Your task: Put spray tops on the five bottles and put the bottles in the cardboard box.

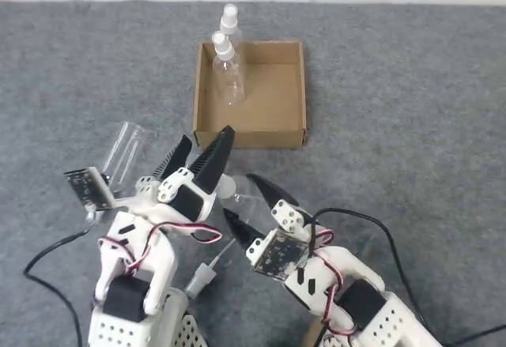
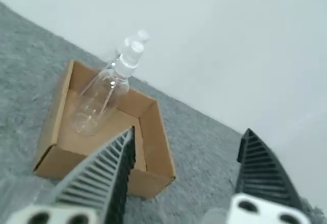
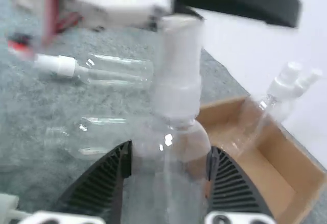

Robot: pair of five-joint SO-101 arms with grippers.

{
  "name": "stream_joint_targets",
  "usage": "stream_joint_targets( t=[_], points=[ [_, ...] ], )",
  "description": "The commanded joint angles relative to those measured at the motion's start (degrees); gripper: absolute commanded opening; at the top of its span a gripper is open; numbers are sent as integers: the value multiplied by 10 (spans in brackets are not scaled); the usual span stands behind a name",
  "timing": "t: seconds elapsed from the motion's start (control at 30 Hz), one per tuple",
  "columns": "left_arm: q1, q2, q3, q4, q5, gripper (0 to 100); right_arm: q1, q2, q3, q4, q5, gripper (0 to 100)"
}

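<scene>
Bottles (image 1: 228,74) with spray tops, two of them, stand in the cardboard box (image 1: 288,94), far-left corner, while the right claw (image 3: 168,150) grasps a third bottle (image 3: 173,132) near the box and the left claw (image 2: 189,132) hangs released beside it.

Five bottles (image 1: 228,78) (image 1: 230,16) (image 1: 125,151) (image 3: 171,152) (image 1: 202,276); one cardboard box (image 1: 249,137)

The table wears a grey, carpet-like cover (image 1: 411,126). An open cardboard box (image 1: 250,137) sits on it at the far middle. A clear bottle with a white spray top (image 1: 126,151) lies at the left. A loose white spray top (image 1: 202,277) lies near, between the two arms. A black cable (image 1: 47,256) trails at the near left.
</scene>
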Motion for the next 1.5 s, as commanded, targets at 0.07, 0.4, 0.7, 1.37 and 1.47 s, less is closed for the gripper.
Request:
stream_joint_targets(
  t=[0.07,0.4,0.7,1.37,1.47],
  points=[
    [7,-9,15,-24,-15,297,-26,-18,11,-5,-3,96],
    [6,-9,-82,62,14,297,-22,-18,11,-5,-3,96],
    [2,-9,-153,113,15,297,-22,-18,11,-4,-3,96],
    [-295,-9,-112,109,53,297,-22,-18,11,-8,-3,13],
    [-317,-9,-86,109,52,297,-22,-18,11,-6,-3,13]
  ],
)
